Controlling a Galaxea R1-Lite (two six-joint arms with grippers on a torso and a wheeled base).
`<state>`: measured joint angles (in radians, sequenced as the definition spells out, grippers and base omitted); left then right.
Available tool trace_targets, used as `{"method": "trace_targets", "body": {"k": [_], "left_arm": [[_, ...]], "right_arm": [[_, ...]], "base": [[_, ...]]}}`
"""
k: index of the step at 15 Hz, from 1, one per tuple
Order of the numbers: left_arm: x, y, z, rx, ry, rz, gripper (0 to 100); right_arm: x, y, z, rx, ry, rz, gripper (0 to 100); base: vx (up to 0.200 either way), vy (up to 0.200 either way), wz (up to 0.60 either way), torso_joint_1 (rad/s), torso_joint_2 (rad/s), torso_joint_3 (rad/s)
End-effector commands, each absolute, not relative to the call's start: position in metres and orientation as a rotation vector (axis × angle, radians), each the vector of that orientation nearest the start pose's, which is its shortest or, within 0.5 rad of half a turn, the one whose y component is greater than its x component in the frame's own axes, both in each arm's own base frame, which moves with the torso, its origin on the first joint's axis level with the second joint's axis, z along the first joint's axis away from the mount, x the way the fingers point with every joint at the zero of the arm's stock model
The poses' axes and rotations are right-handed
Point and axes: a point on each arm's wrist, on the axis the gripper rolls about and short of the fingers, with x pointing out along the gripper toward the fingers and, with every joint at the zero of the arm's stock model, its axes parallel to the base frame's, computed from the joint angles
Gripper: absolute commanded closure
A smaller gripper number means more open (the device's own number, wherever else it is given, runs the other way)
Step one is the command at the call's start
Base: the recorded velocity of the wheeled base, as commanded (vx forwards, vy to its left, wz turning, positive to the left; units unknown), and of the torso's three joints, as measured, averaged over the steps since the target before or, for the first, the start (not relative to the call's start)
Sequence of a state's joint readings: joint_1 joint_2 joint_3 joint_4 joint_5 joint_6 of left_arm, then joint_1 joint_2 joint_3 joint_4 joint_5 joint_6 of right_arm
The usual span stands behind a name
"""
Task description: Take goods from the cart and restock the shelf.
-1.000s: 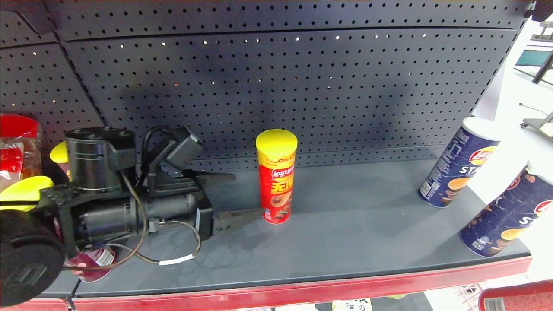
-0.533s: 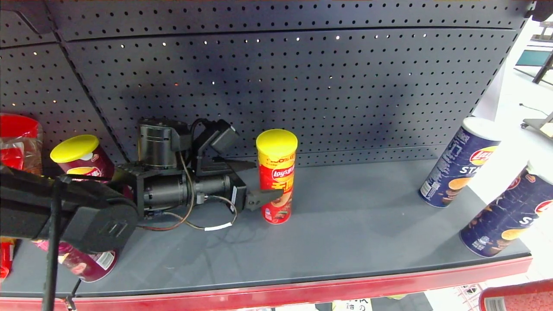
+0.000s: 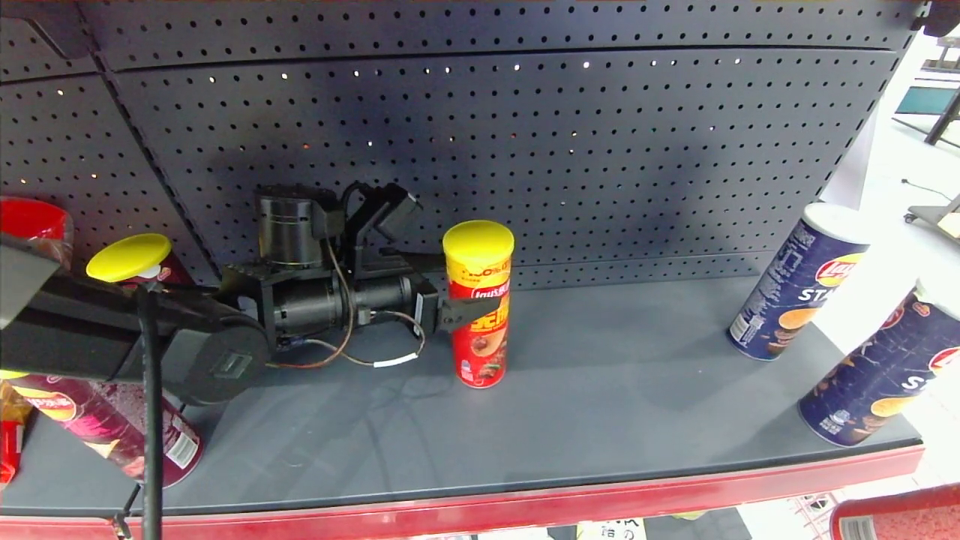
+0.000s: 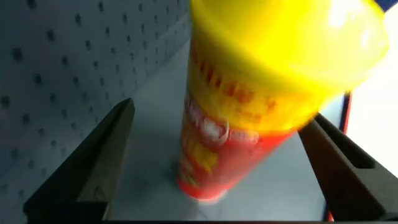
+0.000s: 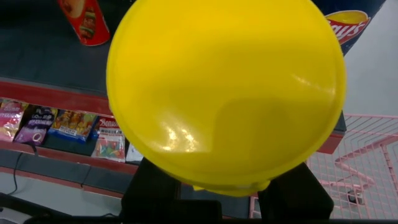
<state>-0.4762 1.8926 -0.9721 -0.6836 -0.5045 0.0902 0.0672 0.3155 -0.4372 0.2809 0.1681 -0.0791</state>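
1. My left gripper [image 3: 463, 289] is spread wide, one finger on either side of the red cylindrical crisp can with a yellow plastic lid [image 3: 480, 337], with gaps showing.
2. That can stands upright on the grey metal shelf [image 3: 600, 390], midway along it, near the pegboard [image 3: 525, 150].
3. My right gripper [image 5: 224, 196] pinches a second yellow-lidded can [image 5: 224, 93].

The grey shelf [image 3: 615, 390] has a red front lip [image 3: 525, 511] and a perforated back panel [image 3: 525, 150]. A yellow-lidded red can [image 3: 480, 352] stands upright mid-shelf, toward the far side. At the right end stands a blue can [image 3: 787, 292], with a second blue can [image 3: 877, 375] nearer the front. At the left end are a near maroon can [image 3: 82, 420] and a farther yellow-lidded can [image 3: 129, 256].
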Motion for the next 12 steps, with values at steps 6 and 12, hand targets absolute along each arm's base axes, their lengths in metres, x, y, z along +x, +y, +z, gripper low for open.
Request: {"method": "trace_targets", "body": {"k": [6, 12], "left_arm": [[0.315, -0.197, 0.158, 0.08, 0.182, -1.042, 0], [0.308, -0.208, 0.159, 0.092, 0.175, -1.024, 0]], "right_arm": [[-0.018, 0.003, 0.173, -0.07, 0.162, 0.242, 100], [-0.017, 0.003, 0.174, -0.07, 0.169, 0.243, 100]], "base": [[0.0, 0.0, 0.0, 0.0, 0.0, 0.0], [0.0, 0.0, 0.0, 0.0, 0.0, 0.0]]}}
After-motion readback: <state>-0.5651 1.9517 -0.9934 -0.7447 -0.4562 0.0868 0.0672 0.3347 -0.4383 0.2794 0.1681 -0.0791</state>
